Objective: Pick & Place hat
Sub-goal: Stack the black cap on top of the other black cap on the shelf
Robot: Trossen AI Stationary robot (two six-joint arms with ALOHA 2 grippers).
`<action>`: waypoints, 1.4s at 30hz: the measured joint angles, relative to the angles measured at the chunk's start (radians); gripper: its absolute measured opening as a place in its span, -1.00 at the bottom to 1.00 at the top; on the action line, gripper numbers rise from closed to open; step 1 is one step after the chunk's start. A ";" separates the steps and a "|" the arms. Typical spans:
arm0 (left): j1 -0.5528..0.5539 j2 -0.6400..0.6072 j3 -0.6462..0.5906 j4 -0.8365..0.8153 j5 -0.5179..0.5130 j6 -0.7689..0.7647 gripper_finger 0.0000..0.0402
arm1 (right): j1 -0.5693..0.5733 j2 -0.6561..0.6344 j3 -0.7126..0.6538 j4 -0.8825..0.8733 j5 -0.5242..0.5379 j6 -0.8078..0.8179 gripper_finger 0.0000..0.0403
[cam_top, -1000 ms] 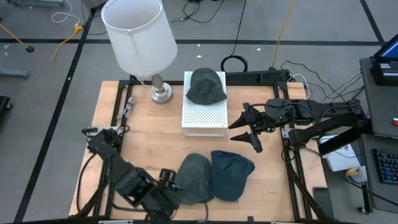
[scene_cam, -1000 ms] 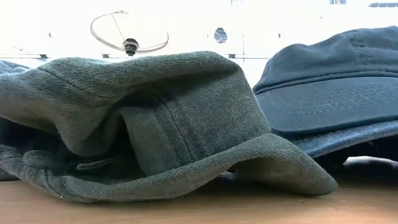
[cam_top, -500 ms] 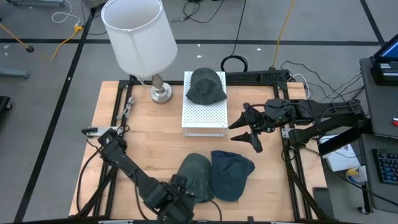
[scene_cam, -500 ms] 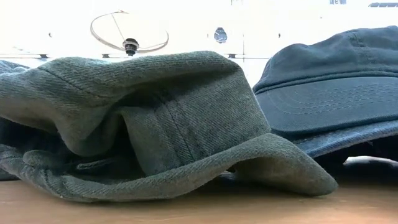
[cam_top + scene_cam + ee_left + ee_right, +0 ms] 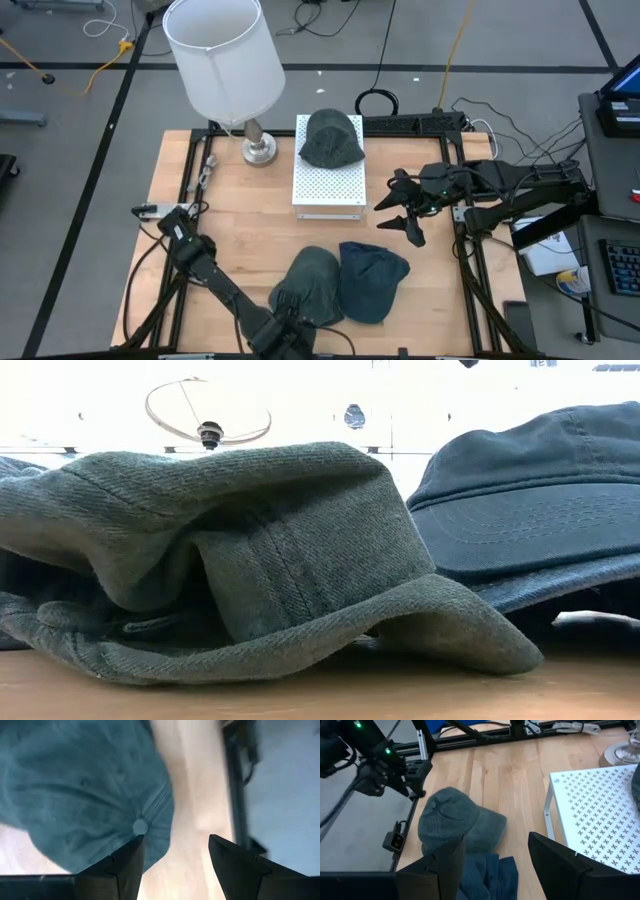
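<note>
The green hat (image 5: 312, 287) is lying crumpled on the wooden table (image 5: 230, 230), in front of the white perforated stand (image 5: 329, 180) toward the table's near edge. It is a grey-green twill cap with a small button at the crown, and its soft brim is folding under itself. A blue hat (image 5: 373, 280) is touching its right side, and a third, dark green hat (image 5: 332, 138) is sitting on the back of the stand, beside the white-shaded lamp (image 5: 222, 60).

The left gripper (image 5: 290, 318) is hovering at the green hat's near edge, its fingers standing apart with nothing between them. The right gripper (image 5: 405, 208) is hanging just right of the stand, jaws also spread and empty.

The low view is showing the weave and the folded brim of the green hat (image 5: 250, 560) close up, details the high view is not giving. The left wrist view is showing the crown button and radiating seams (image 5: 90, 795). The right wrist view is taking in both front hats and the stand's corner together.
</note>
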 joint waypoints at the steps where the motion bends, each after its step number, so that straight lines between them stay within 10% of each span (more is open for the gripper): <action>1: -0.006 0.011 0.000 -0.022 -0.020 -0.009 0.12 | 0.000 0.000 0.000 -0.005 0.000 0.000 0.05; 19: -0.022 0.071 -0.148 -0.052 -0.080 -0.093 0.11 | 0.000 0.000 0.000 -0.021 0.000 0.000 0.05; 33: -0.014 -0.012 -0.145 -0.047 -0.022 -0.101 -0.94 | 0.000 -0.001 -0.019 -0.020 0.003 -0.022 0.05; 42: 0.020 -0.100 -0.144 -0.052 -0.108 -0.122 -0.97 | 0.002 0.000 -0.091 -0.020 -0.003 -0.015 0.05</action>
